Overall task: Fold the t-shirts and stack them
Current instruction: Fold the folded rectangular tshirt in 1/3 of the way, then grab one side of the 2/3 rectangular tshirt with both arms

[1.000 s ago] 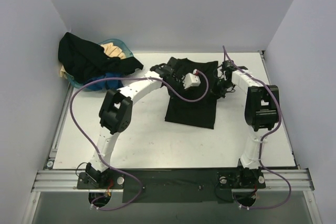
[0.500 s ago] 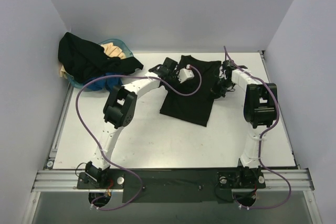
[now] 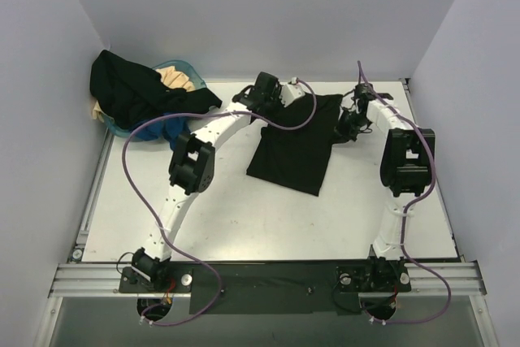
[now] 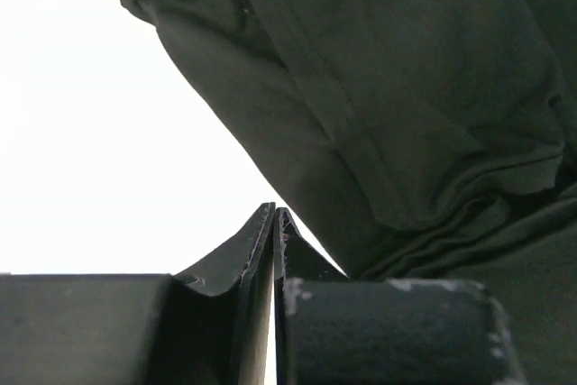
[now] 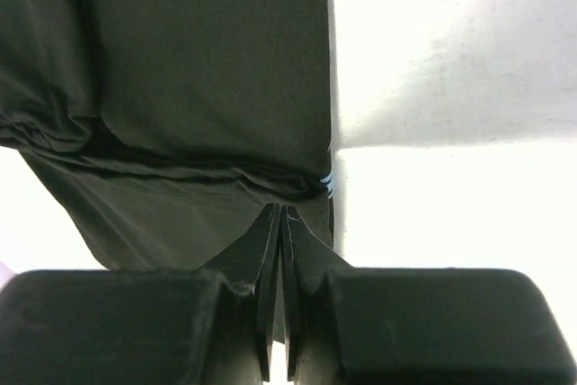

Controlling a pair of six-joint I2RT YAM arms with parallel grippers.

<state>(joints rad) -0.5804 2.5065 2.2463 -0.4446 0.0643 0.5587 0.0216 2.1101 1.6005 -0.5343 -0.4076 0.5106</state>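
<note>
The black t-shirt (image 3: 294,148) is lying loose, held by neither gripper, beyond the middle of the table (image 3: 244,217). Its near part is lying on the surface, skewed a little toward the left.

The right gripper (image 5: 281,212) is empty: its fingers are pressed together and the fabric is passing beneath the tips. The left gripper (image 4: 273,215) is also pressed together, at the shirt's far left corner (the cloth is lying below its tips, with nothing between them).

You appear to be spreading the shirt flat before the first fold. To do that well:
- Hold both grippers at one height.
- Take hold of the cloth, then draw them gently apart, so the far edge is pulling straight rather than sagging.
- Go easy on the left side, where the cloth could slip out.

The other shirts are lying heaped on the teal basket (image 3: 188,68) at the far left.
</note>
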